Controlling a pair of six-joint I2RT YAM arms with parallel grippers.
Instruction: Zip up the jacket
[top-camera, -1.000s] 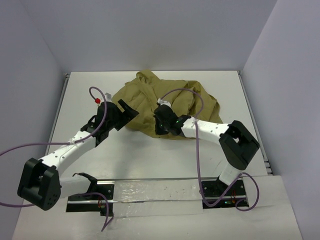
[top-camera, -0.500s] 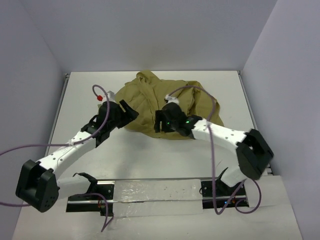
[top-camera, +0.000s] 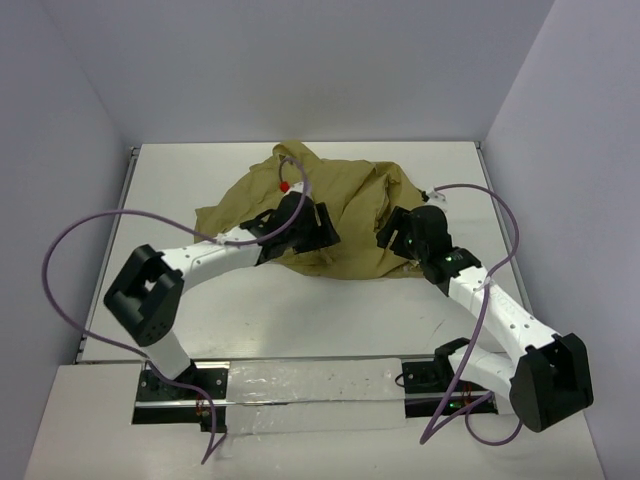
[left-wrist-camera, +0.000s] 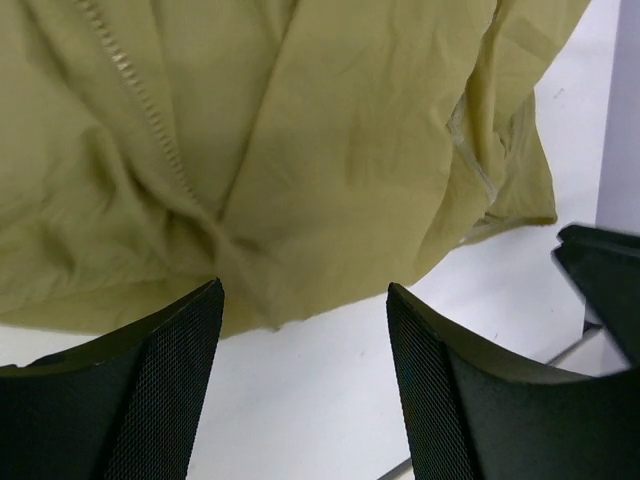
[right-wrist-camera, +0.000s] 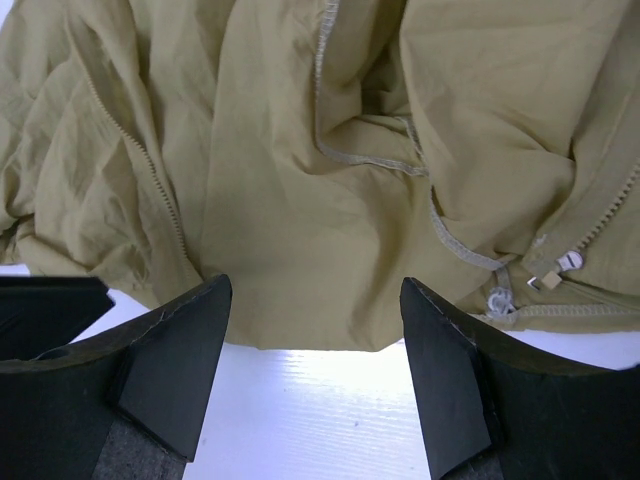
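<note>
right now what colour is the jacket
The jacket is plain khaki; the right wrist view shows it best.

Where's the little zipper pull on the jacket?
In the right wrist view, the zipper pull sits low on the right, by the jacket's bottom edge, just above the finger on that side.

Both arms were white links with black joint housings: left arm (top-camera: 200, 256), right arm (top-camera: 497, 312). A purple cable (top-camera: 62, 262) looped off each, with a small red tag (top-camera: 284, 186) near the left wrist. The left pincer (left-wrist-camera: 303, 292) had black wedge fingers with mesh-textured inner faces. The right pincer (right-wrist-camera: 316, 285) was black too, smoother.
</note>
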